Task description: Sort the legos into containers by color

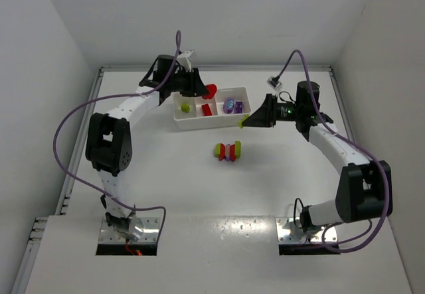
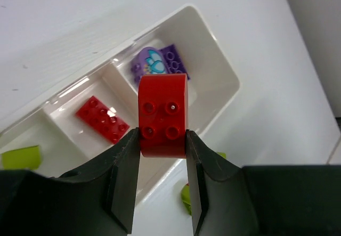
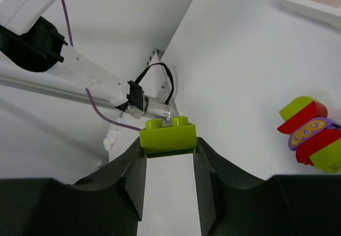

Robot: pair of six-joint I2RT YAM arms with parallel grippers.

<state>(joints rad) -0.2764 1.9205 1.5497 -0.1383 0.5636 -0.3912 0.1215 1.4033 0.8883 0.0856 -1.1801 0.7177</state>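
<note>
Reaching far over the tray, left gripper pinched a red brick; right gripper, elbow bent, just right of tray, pinched a green brick.

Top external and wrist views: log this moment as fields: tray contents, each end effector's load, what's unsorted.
tray: left compartment, small yellow-green brick; middle, flat red brick; right, purple bricks
left end effector: shut on rounded red brick, above the tray
right end effector: shut on second yellow-green brick, beside the tray's right end
table: mixed stack of red, yellow-green and purple, unsorted
</note>
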